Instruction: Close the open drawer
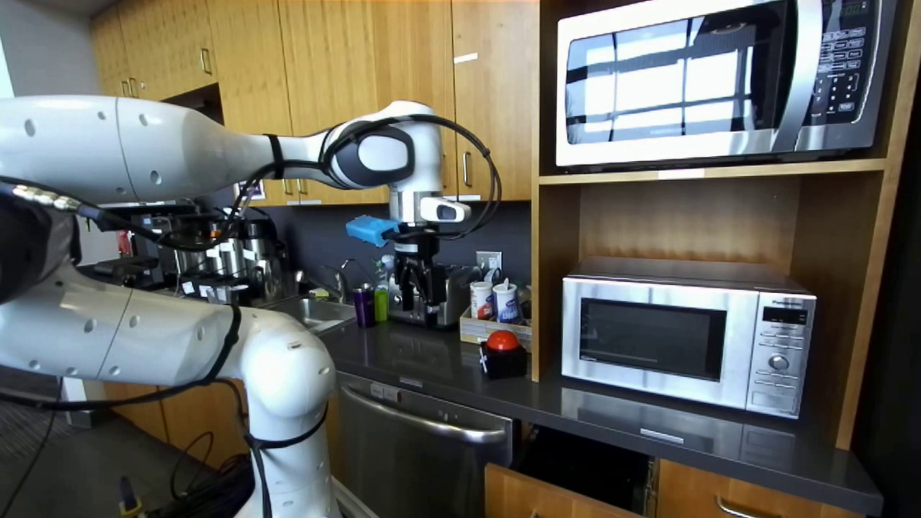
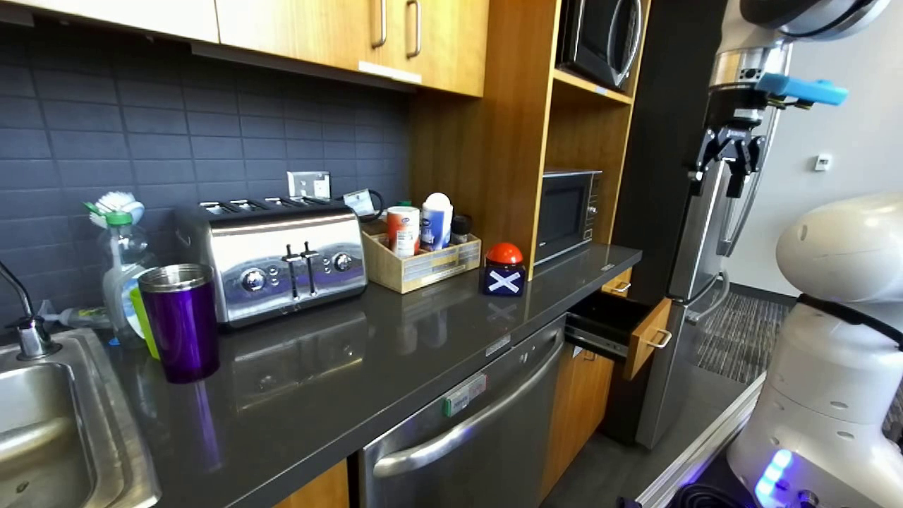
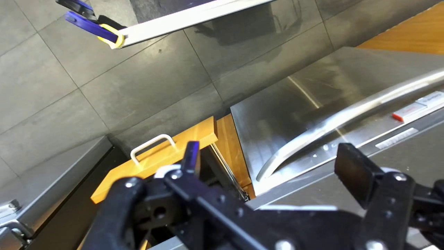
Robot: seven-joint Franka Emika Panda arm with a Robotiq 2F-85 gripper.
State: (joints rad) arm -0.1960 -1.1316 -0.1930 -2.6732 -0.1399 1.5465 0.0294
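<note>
The drawer [image 1: 547, 498] is pulled out from under the dark counter, with its honey-brown front and dark inside showing in both exterior views. In an exterior view the drawer [image 2: 645, 339] shows its metal pull [image 2: 662, 340] and side rail. In the wrist view the drawer front [image 3: 187, 137] and its pull [image 3: 152, 144] lie at lower left, partly hidden behind a finger. My gripper [image 1: 420, 306] points down, well above the drawer and apart from it; it also shows in an exterior view [image 2: 716, 185]. In the wrist view the fingers [image 3: 270, 161] are wide apart with nothing between them.
A stainless-steel dishwasher [image 2: 480, 423] with a bar handle stands beside the drawer. The counter [image 2: 423, 360] bears a toaster [image 2: 289, 257], a red button box [image 2: 504, 271] and a microwave [image 1: 655, 334]. A steel fridge [image 2: 688, 282] stands beyond. A pale rail [image 3: 194, 21] lies near the floor.
</note>
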